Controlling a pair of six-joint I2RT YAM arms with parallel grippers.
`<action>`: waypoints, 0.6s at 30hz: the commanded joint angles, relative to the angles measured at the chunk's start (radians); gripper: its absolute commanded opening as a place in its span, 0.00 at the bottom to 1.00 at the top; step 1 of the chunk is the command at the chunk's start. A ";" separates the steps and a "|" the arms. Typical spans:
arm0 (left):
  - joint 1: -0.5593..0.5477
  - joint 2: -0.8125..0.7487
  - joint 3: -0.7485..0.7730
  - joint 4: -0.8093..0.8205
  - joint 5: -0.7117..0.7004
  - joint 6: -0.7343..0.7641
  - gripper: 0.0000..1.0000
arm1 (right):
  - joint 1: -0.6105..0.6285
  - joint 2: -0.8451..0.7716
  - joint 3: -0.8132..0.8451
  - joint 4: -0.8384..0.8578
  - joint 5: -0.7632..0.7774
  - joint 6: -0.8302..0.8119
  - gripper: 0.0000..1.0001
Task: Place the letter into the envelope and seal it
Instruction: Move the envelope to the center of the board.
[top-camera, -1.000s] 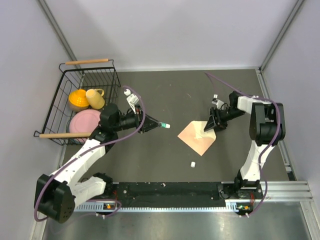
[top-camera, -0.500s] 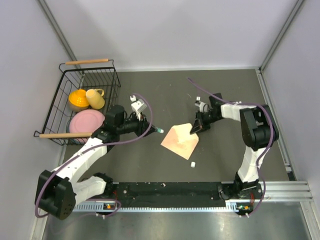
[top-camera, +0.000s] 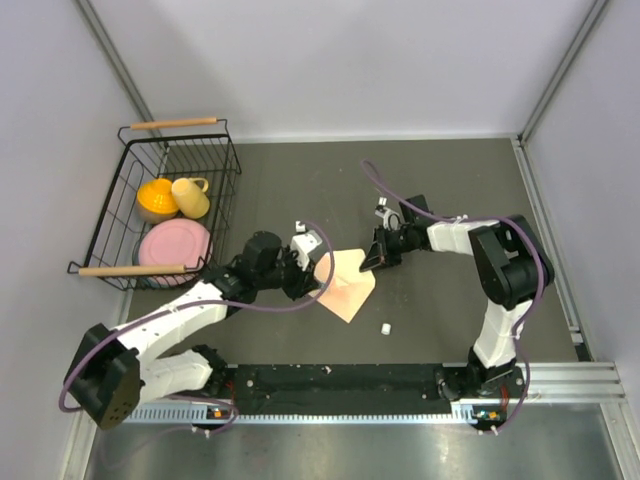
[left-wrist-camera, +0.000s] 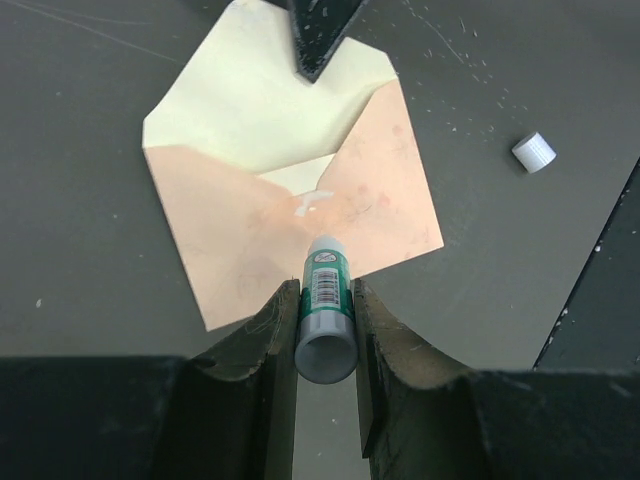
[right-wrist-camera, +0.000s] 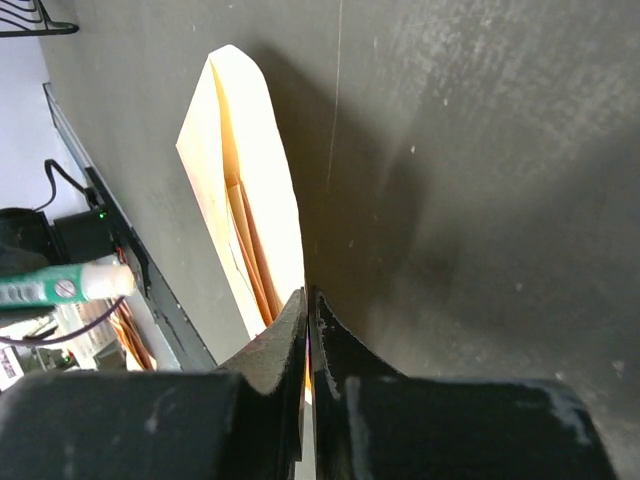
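The peach envelope (top-camera: 347, 287) lies flat mid-table with its triangular flap (left-wrist-camera: 270, 90) open, pale side up. A pale strip, the letter (left-wrist-camera: 297, 177), shows in its mouth. My right gripper (right-wrist-camera: 308, 296) is shut on the flap's edge, and its dark tip (left-wrist-camera: 318, 40) shows at the top of the left wrist view. My left gripper (left-wrist-camera: 322, 300) is shut on a white-and-green glue stick (left-wrist-camera: 326, 285). The stick's uncapped tip (left-wrist-camera: 326, 245) is over the envelope's front near its lower edge. I cannot tell whether the tip touches the paper.
The glue stick's small white cap (top-camera: 384, 327) lies on the table right of the envelope, toward the near edge. A black wire basket (top-camera: 120, 215) at the left holds a pink plate, an orange bowl and a yellow cup. Grey walls enclose the table.
My right gripper has shut on the flap and drawn the envelope leftward. My left arm has moved down, bringing the glue stick over the envelope.
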 joint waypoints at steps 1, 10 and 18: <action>-0.088 0.048 -0.002 0.100 -0.111 0.069 0.00 | 0.030 0.033 -0.001 0.089 -0.014 0.040 0.00; -0.173 0.190 0.063 0.058 -0.231 0.149 0.00 | 0.029 0.024 -0.035 0.106 -0.019 0.051 0.00; -0.184 0.236 0.103 0.110 -0.196 0.149 0.00 | 0.012 -0.016 -0.064 0.055 0.015 -0.005 0.00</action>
